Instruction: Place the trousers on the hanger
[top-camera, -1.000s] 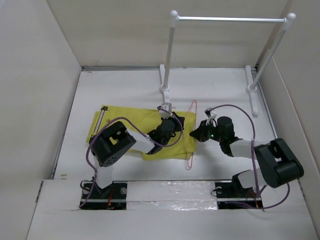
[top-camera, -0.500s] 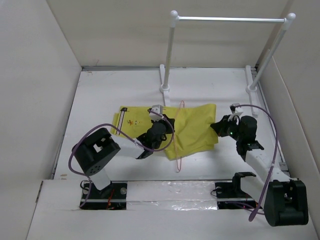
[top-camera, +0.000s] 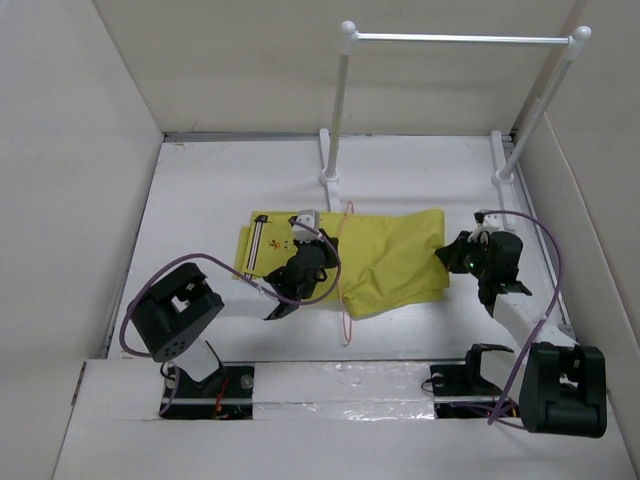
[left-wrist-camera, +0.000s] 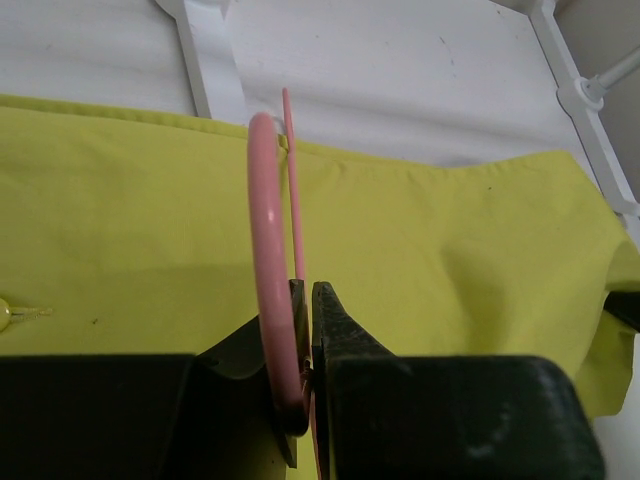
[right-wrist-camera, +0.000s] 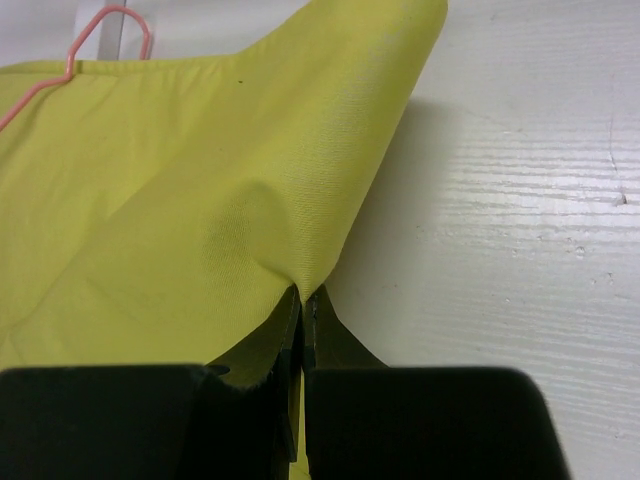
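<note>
- Yellow trousers (top-camera: 385, 262) lie flat on the white table (top-camera: 200, 180).
- Left gripper (left-wrist-camera: 308, 292) is pinching the pink hanger (left-wrist-camera: 266, 230), which crosses the trousers from 12 to 6 o'clock.
- Right gripper (right-wrist-camera: 302, 305) is pinching the trousers' edge at 3 o'clock.

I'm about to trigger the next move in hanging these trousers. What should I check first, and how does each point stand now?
1. Left gripper shut on hanger: ok.
2. Right gripper shut on trousers edge: ok.
3. Trousers passing through the hanger: cannot tell.
4. Trousers lying flat: not ok, the pinched end is raised in a fold.
5. Rail apart from both arms: ok.
</note>
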